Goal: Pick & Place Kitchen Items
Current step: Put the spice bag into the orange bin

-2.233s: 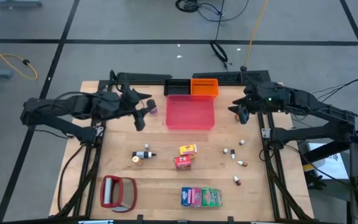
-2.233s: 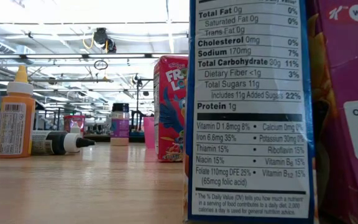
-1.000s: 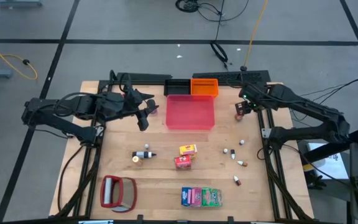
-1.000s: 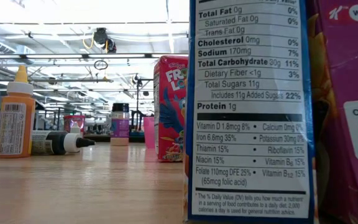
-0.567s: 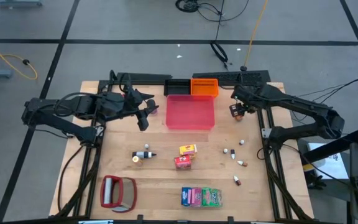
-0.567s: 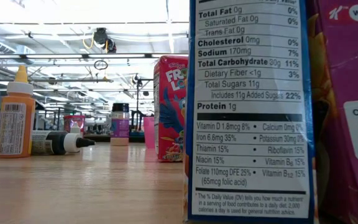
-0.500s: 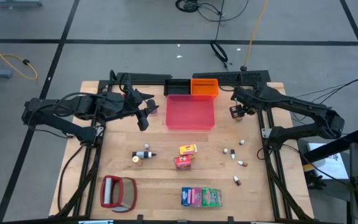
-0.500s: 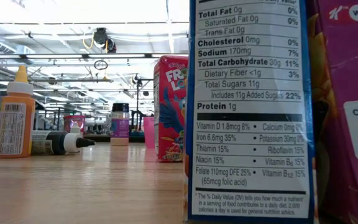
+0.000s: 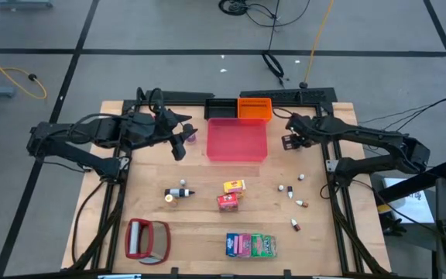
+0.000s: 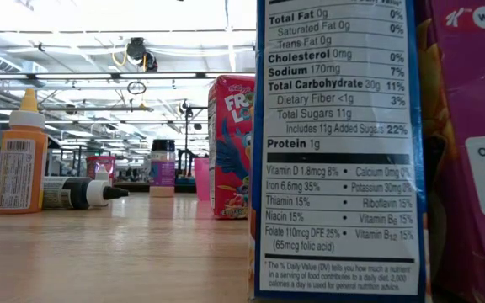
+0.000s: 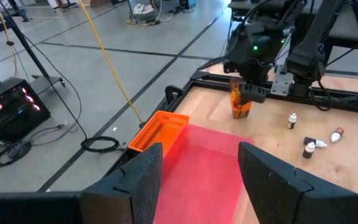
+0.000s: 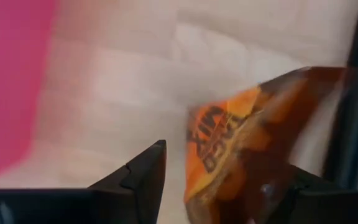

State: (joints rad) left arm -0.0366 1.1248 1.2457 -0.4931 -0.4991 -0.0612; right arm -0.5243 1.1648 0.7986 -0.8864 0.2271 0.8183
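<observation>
**Right gripper closes on an orange packet beside the red tray**

We see a wooden table (image 9: 153, 174) with a square red tray (image 9: 237, 139) toward its back edge. All places below are taken from that tray.

The left arm reaches in on the tray's left side. The left gripper (image 9: 180, 146) hangs just off the tray's left edge. Its two fingers (image 11: 138, 177) stand apart with nothing between them.

The right arm comes in on the tray's right side. The right gripper (image 9: 290, 141) is just beside the tray's right edge, closing on an orange packet (image 11: 240, 106). The packet stands upright between the gripper's fingers, over bare wood and outside the tray.

A red-framed silvery flat object (image 9: 147, 239) lies well in front of the tray and to its left, near the table's front edge. A row of pink, green and blue packets (image 9: 251, 245) lies straight in front of the tray, also near that edge.

Between those packets and the tray sit a yellow carton (image 9: 234, 185) and a red carton (image 9: 228, 201), close together. Several tiny bottles (image 9: 289, 191) are scattered in front of the tray to its right.
</observation>
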